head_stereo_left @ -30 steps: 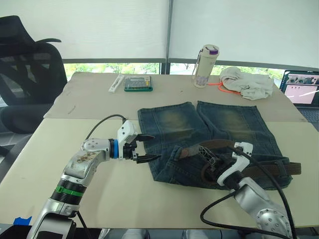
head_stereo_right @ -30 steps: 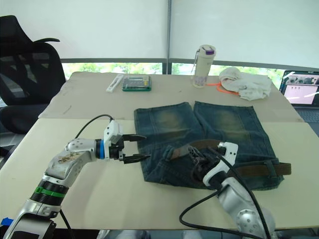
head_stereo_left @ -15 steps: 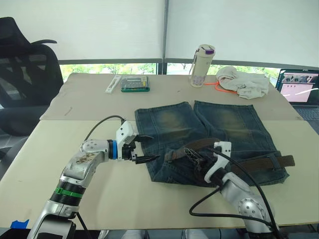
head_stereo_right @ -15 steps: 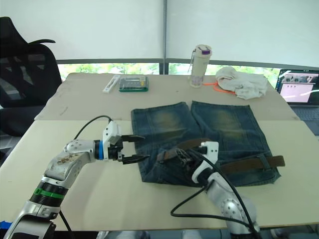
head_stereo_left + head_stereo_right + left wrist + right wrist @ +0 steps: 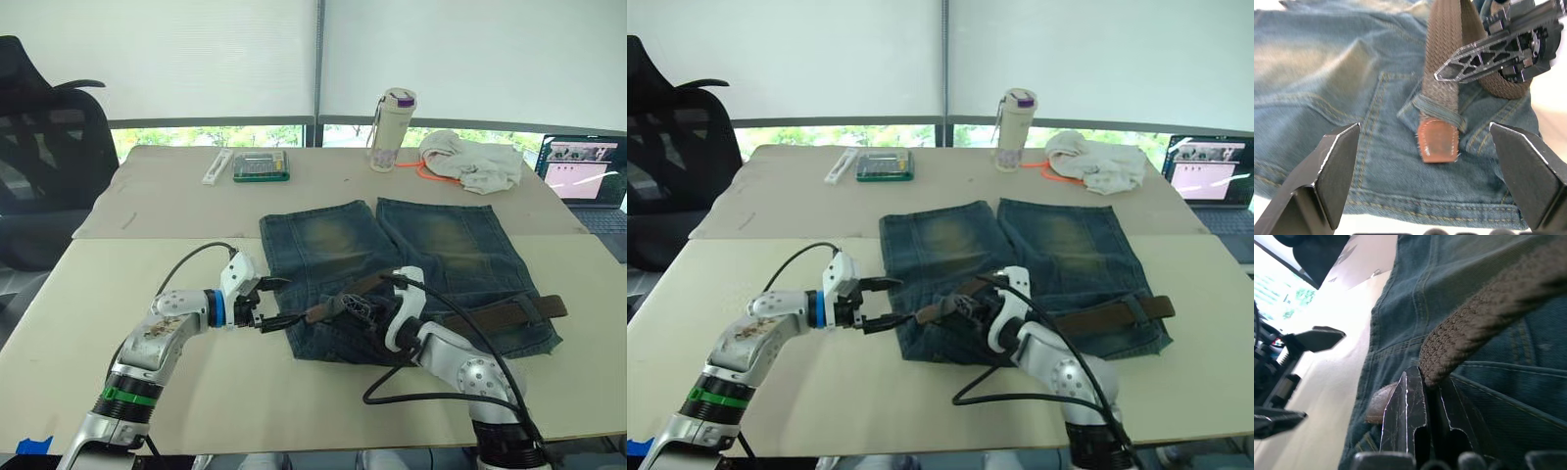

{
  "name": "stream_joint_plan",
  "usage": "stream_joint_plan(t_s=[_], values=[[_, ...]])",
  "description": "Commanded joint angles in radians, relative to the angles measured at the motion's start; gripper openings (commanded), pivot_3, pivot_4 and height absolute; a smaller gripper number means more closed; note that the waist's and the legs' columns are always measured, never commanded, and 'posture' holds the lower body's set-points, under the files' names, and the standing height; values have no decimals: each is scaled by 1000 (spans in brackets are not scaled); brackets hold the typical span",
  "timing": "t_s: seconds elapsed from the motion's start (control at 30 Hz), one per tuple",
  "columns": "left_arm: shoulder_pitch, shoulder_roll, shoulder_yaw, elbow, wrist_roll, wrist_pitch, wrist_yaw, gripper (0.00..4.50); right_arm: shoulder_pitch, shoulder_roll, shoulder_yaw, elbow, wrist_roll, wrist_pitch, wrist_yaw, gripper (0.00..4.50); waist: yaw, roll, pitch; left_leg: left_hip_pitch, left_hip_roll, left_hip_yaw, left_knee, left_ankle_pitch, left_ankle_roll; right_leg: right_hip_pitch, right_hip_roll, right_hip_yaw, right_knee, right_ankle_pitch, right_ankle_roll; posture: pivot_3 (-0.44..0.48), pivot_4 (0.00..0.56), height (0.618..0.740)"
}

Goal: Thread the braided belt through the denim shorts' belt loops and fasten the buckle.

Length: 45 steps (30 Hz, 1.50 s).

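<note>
— Where's the braided belt (image 5: 490, 315)?
— Along the denim shorts' (image 5: 392, 255) waistband; its leather tip pokes through a belt loop (image 5: 1439, 106) at the left corner.
— And the arms?
— Right gripper (image 5: 1426, 396) clamps the strap near that corner. Left gripper (image 5: 271, 304) hovers spread wide just beside the tip, over the shorts' edge.
— Room?
— Plenty leftward.

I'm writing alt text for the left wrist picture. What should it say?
A brown braided belt passes under a belt loop on blue denim shorts, its leather tip poking out just past the loop. The open left hand frames the tip with its two black fingers, and the right hand pinches the belt farther back.
</note>
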Motion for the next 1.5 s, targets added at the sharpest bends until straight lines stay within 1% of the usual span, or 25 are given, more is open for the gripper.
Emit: stream_joint_plan(t_s=[0.03, 0.13, 0.27, 0.33, 0.4, 0.47, 0.6, 0.73, 0.8, 0.93, 1.03, 1.17, 1.33, 1.37, 1.4, 1.5], values=[[9, -18, 33, -45, -24, 19, 31, 4486, -45, 68, -35, 19, 56, 8, -23, 0, 0, 0, 0, 0, 0, 0, -1, 1, -1, 0, 0, 0, 0, 0, 0, 0, 150, 737], [11, -52, 66, -43, -51, 51, 79, 4486, -60, 141, -89, 46, 98, -3, -68, 0, 1, 0, 0, 0, 0, 0, -4, 1, -2, -1, 0, 0, 3, 0, 0, 0, 150, 737], [8, -92, 112, -41, -83, 98, 137, 4486, -74, 209, -147, 65, 116, -46, -102, 0, 1, 0, 0, 0, -1, 0, -4, 1, -2, -1, 0, 0, 3, 0, 0, 0, 150, 737], [4, -126, 149, -38, -121, 142, 185, 4486, -89, 270, -210, 75, 174, -88, -129, 0, 1, 0, 0, 0, -1, 0, -4, 1, -2, -1, 0, 0, 3, 0, 0, 0, 150, 737], [5, -144, 172, -41, -145, 174, 214, 4486, -96, 305, -241, 72, 207, -117, -138, 0, 1, 0, 0, 0, -1, -1, -4, 2, -3, -1, 0, 0, 3, 0, 0, 0, 150, 737], [4, -162, 197, -48, -189, 227, 239, 4486, -92, 301, -226, 50, 209, -134, -97, 0, 1, 0, 0, 0, -1, -1, -5, 2, -3, -2, 0, 0, 4, 0, 0, 0, 150, 737], [-19, -233, 279, -67, -377, 418, 312, 4486, -82, 286, -181, 12, 206, -157, -26, 0, 0, 0, 0, 0, -1, -1, -5, 2, -3, -2, 0, 0, 4, 0, 0, 0, 150, 737], [-39, -295, 347, -71, -541, 550, 379, 4486, -76, 256, -133, -1, 166, -173, 34, 0, 0, 0, 0, 0, -1, -1, -5, 2, -3, -2, 0, 0, 4, 0, 0, 0, 150, 737], [-37, -307, 355, -81, -571, 572, 395, 4486, -74, 254, -123, -2, 161, -183, 44, 0, -2, 0, 0, 0, -1, -1, -5, 2, -3, -2, 0, 0, 4, 0, 0, 0, 150, 737], [-47, -316, 361, -91, -590, 566, 427, 4486, -70, 237, -101, 0, 134, -189, 59, 0, -2, 0, 0, 1, -1, -1, -6, 3, -5, -2, 0, 0, 5, 0, 0, 0, 150, 737], [-64, -317, 369, -83, -599, 554, 439, 3657, -68, 236, -95, 4, 127, -197, 58, 0, 0, 0, 0, 0, -2, -1, -6, 3, -5, -2, 0, 0, 5, 0, 0, 0, 150, 737], [-84, -323, 388, -66, -611, 549, 466, 2363, -68, 237, -94, 4, 117, -200, 60, 0, 0, 0, 0, 0, -2, -1, -6, 3, -5, -2, 0, 0, 4, 0, 0, 0, 150, 737], [-97, -334, 384, -117, -640, 573, 527, 691, -66, 228, -82, 1, 104, -198, 62, 0, 0, 0, 0, 1, -2, -1, -6, 3, -5, -2, 0, 0, 4, 0, 0, 0, 150, 737], [-100, -336, 384, -124, -644, 575, 540, 282, -63, 219, -76, -2, 96, -195, 69, 0, 0, 0, 0, 1, -2, -1, -6, 3, -5, -2, 0, 0, 4, 0, -1, 0, 150, 737], [-101, -336, 383, -129, -648, 576, 548, 39, -60, 210, -71, -4, 90, -194, 76, 0, 1, 0, 0, 0, -2, -1, -6, 3, -5, -2, 0, 0, 4, 0, -1, 0, 150, 737], [-101, -329, 378, -142, -651, 574, 561, 0, -43, 139, -19, -30, 57, -179, 159, 1102, 1, 0, 0, 0, -2, -1, -6, 3, -5, -2, 0, 0, 4, 0, -1, 0, 150, 737]])
